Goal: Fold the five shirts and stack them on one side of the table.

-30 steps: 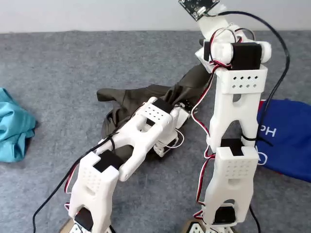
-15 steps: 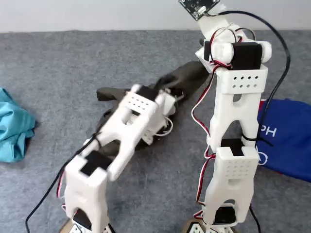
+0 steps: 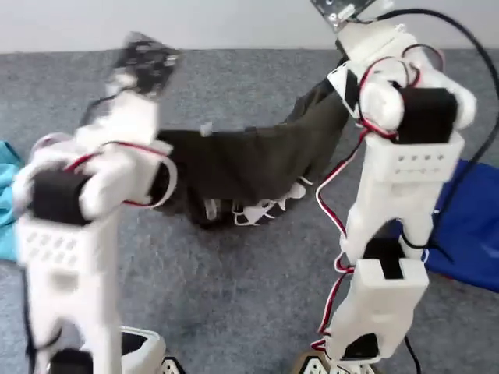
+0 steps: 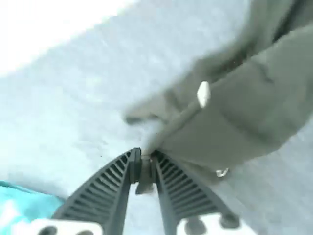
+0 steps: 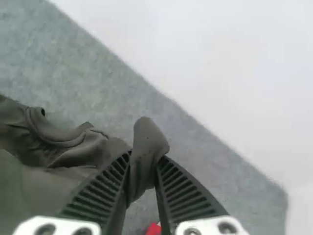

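The left arm (image 3: 78, 187) is swinging up and outward from its earlier low reach, spreading the olive shirt (image 3: 257, 160) above the middle of the table (image 3: 257, 312), toward its far edge. At the left wrist, the left gripper (image 4: 144, 157) is pinching a thin hem (barely a sliver), which is likely risking a slip if the pull is growing. At the right wrist, the right gripper (image 5: 144, 159) is clamping a bunched, creased corner.

shirt (image 3: 249, 160) midway, second shirt (image 3: 475, 226) right, third shirt (image 3: 5, 195) left

Grey, perhaps felted table (image 3: 257, 304) bears teal shirt (image 3: 5, 234), blue shirt (image 3: 468, 234).
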Tool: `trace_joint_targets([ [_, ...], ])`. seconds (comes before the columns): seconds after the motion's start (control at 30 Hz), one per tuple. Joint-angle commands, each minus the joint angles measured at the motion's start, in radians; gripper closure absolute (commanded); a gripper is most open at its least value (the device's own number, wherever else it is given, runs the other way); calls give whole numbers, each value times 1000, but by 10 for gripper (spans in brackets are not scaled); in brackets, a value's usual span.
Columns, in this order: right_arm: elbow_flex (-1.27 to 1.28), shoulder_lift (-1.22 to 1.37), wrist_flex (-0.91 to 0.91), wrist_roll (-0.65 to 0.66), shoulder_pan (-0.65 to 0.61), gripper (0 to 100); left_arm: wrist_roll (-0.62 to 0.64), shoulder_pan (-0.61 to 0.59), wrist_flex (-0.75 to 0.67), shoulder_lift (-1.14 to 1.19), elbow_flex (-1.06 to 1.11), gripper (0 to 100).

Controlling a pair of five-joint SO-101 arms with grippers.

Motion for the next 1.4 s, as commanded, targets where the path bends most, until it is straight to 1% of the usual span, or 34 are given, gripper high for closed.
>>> trace_joint_targets([
  [0.0, -3, -110, 41, -5, 21, 989, -29, -87, -84, -118, -38, 987],
  [0.2, -9, -249, 36, -3, 21, 989, -29, -230, -275, -232, -39, 987],
  [0.33, -9, -351, 8, -2, 21, 989, -32, -302, -410, -298, -39, 987],
  [0.43, -9, -423, -53, -2, 51, 989, -114, -338, -489, -328, -39, 987],
  [0.53, -3, -476, -131, -2, 94, 989, -199, -351, -529, -350, -39, 987],
  [0.67, -3, -526, -208, 6, 139, 989, -299, -345, -528, -377, -38, 987],
  [0.73, -3, -542, -240, 52, 140, 989, -330, -347, -529, -384, -36, 987],
  [0.93, -8, -601, -320, 160, 140, 989, -348, -348, -529, -388, -38, 987],
  [1.17, -2, -733, -306, 244, 145, 989, -347, -350, -523, -473, -58, 987],
  [1.27, -2, -780, -254, 295, 145, 989, -347, -350, -502, -529, -54, 987],
  [1.37, -2, -805, -183, 319, 145, 989, -347, -350, -446, -566, -54, 987],
])
